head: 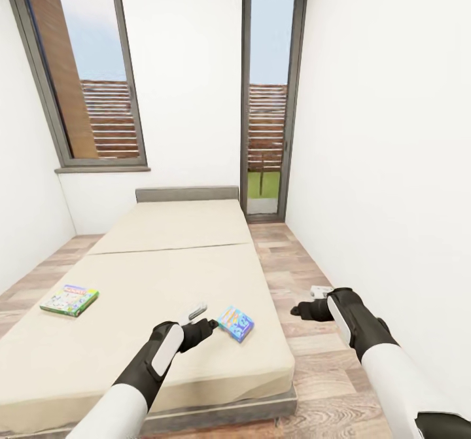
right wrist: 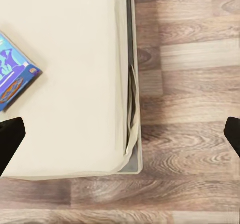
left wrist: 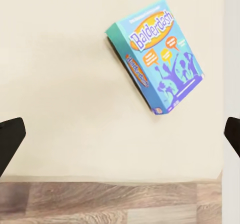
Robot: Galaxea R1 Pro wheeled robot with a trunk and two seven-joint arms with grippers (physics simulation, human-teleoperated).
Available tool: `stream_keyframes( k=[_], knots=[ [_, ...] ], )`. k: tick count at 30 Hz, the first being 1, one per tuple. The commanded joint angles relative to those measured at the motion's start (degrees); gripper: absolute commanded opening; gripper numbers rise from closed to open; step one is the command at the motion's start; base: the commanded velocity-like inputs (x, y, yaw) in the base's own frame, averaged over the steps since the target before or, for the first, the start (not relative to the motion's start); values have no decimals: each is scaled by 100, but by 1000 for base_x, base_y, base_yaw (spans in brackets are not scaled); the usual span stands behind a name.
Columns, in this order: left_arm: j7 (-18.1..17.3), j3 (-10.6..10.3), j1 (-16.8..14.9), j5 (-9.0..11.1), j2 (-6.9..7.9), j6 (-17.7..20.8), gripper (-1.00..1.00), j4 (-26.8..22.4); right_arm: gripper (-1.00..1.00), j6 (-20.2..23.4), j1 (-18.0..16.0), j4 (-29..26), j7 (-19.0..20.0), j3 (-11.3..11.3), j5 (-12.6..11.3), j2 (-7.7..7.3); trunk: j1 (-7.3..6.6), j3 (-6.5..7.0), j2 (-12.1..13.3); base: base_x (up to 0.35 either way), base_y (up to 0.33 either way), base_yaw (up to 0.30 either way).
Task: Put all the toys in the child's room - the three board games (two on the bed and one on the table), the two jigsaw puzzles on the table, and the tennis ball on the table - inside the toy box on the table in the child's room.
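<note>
blue board game (left wrist: pixel 159 59) on bed: "Balderdash" on orange oval on lid, repeated on side edge | green board game (head: pixel 69 299): lettering too small to read

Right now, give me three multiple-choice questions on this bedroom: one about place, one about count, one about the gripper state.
1. Where does the blue Balderdash box lie?
A. on the floor
B. on the bed, near its right edge
C. on the windowsill

2. How many game boxes rest on the bed?
A. one
B. two
C. four

3. The left gripper is:
A. open, holding nothing
B. shut on the blue box
C. shut on the green game box

Answers: 1 B, mattress lies under the box; 2 B, the blue box plus the green game box; 3 A, fingers spread, box untouched.
</note>
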Motion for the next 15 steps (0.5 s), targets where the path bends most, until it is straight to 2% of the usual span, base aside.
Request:
stream_keyframes(
  k=[1,4,15],
  knots=[
    [53,-15,-3,61,2,14,100,-10,100,29,-3,-7,9,-6,-11,-1,22,-25,-45,0,0,0],
    [54,-19,-26,54,2,13,100,-10,100,166,-1,-95,10,-8,-11,-25,88,-79,-165,0,0,0],
    [2,-64,-37,59,-15,16,100,-72,100,371,5,-251,6,-11,-11,-83,88,-79,-165,0,0,0]
  ],
)
